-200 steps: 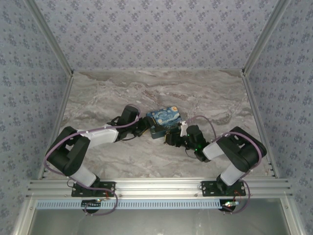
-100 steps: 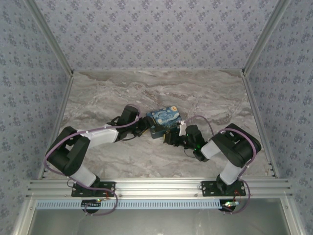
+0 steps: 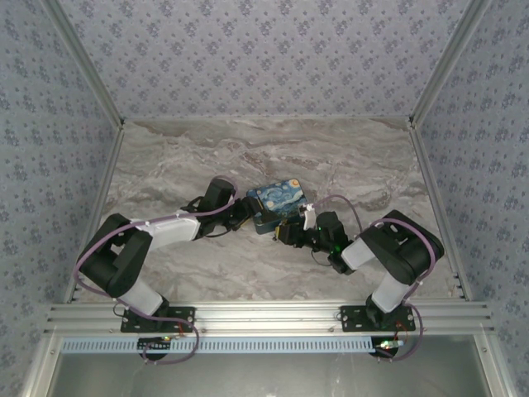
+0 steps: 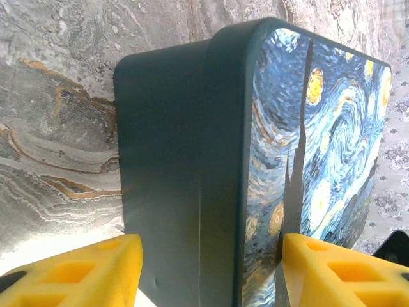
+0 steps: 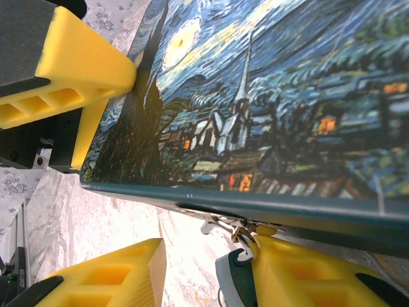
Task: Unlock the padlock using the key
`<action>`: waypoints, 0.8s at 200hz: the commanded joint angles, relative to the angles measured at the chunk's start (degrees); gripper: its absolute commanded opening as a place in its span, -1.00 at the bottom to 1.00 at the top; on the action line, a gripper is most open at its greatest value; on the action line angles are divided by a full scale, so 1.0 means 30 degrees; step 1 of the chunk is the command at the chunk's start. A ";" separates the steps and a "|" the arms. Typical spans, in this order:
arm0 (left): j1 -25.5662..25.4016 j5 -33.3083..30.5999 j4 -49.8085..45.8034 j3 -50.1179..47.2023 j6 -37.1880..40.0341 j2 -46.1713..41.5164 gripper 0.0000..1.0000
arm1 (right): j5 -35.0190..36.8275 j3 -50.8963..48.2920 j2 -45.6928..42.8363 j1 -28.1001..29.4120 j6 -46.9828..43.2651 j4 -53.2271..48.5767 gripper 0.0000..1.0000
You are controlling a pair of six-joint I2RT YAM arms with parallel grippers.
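The left gripper [image 4: 211, 243] is clamping its jaws across the end of the swirl-painted box [image 3: 278, 203]. The right gripper [image 5: 211, 251] is holding its jaws partly open around the teal padlock [image 5: 233, 278], which is hanging at the box's front edge and touching one finger.

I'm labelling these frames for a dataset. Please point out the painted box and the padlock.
painted box [image 3: 277, 201]: top external view, on its swirl-painted lid.
padlock [image 5: 235, 275]: right wrist view, on its teal body under the box's edge.
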 commanded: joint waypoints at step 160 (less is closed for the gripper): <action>-0.0098 -0.0348 -0.1319 -0.0259 -0.0036 -0.0007 0.17 | 0.1111 -0.0213 -0.0573 -0.0248 0.0817 -0.0478 -0.95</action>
